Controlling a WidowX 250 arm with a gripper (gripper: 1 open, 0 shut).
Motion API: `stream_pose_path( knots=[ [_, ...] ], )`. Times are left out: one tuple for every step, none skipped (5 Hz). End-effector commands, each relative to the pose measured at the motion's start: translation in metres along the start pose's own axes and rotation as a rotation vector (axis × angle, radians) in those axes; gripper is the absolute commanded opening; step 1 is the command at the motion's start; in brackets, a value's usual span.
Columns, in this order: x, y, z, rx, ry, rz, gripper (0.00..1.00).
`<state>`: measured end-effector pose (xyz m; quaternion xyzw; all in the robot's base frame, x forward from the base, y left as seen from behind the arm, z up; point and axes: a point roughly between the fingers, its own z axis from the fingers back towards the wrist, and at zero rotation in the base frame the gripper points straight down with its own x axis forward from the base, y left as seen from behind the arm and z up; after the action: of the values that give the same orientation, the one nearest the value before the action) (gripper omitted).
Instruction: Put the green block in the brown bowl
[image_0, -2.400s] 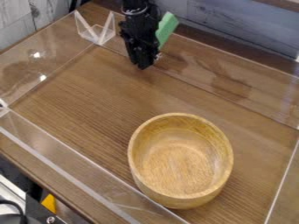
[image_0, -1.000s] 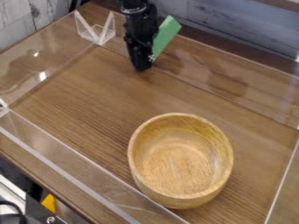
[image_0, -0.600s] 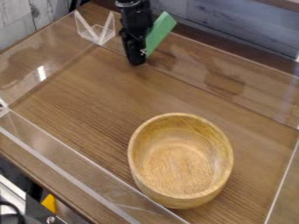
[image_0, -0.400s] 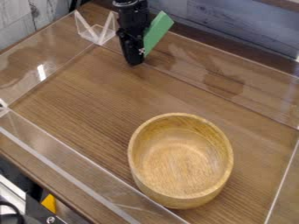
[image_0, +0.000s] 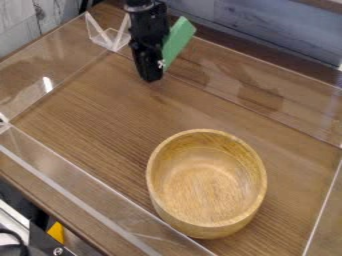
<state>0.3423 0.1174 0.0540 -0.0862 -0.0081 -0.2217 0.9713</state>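
The gripper (image_0: 152, 70), clenched on the green block (image_0: 178, 40), is now carrying it higher off the table (image_0: 94, 120) near the far edge than a second ago, freeing it to travel toward the empty brown bowl (image_0: 207, 183) by the near-right corner.

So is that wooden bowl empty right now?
Empty: the brown bowl shows only bare wood inside; the green block is up by the gripper.

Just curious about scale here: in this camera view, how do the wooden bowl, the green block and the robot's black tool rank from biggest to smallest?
1. Brown bowl, clearly largest, though nearest the camera.
2. Tool with its black body.
3. Green block, partly hidden behind the tool, so its place is less sure.
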Motion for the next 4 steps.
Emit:
stream_pose_path(
  knots=[
    [-0.004, -0.03, 0.035, 0.041, -0.063, 0.106, 0.0],
    [-0.017, -0.064, 0.033, 0.028, -0.062, 0.208, 0.0],
    [-0.021, -0.085, 0.044, 0.016, -0.064, 0.256, 0.0],
    [-0.029, -0.118, 0.047, -0.004, -0.05, 0.3, 0.0]
  ],
)
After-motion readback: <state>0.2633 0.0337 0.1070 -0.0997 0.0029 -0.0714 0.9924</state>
